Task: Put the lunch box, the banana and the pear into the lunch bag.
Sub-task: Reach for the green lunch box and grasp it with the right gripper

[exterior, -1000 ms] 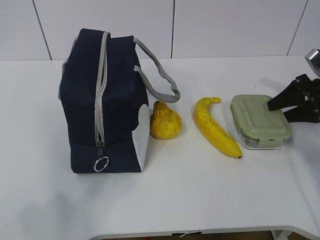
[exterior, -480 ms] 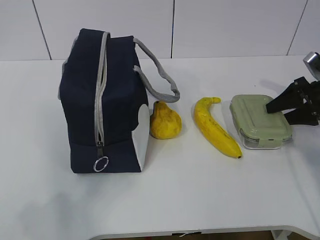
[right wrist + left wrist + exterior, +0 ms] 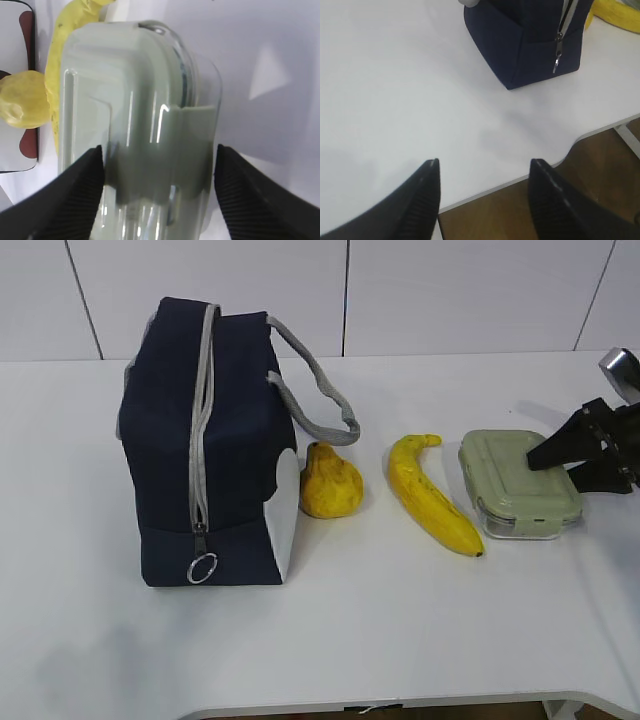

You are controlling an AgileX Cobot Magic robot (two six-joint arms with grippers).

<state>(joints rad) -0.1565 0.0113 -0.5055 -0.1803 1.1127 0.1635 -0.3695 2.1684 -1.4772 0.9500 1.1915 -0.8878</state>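
The navy lunch bag (image 3: 205, 440) stands at the left, its grey zipper open and the ring pull (image 3: 202, 568) hanging low at the front. To its right lie the pear (image 3: 330, 483), the banana (image 3: 430, 495) and the green-lidded lunch box (image 3: 520, 485) in a row. My right gripper (image 3: 552, 468) reaches in from the right edge and is open, its jaws straddling the near end of the lunch box (image 3: 140, 100). In the right wrist view the right gripper (image 3: 157, 165) has a finger on each side of the box. My left gripper (image 3: 485, 175) is open and holds nothing.
The left gripper hovers above the table's front edge (image 3: 530, 175), with the bag's lower corner (image 3: 530, 45) ahead of it. Grey webbing handles (image 3: 320, 400) droop from the bag toward the pear. A white wall runs behind the table.
My right gripper has slid a little leftward along the lunch box lid. The fruit and bag have stayed put, but the box has shifted slightly left.
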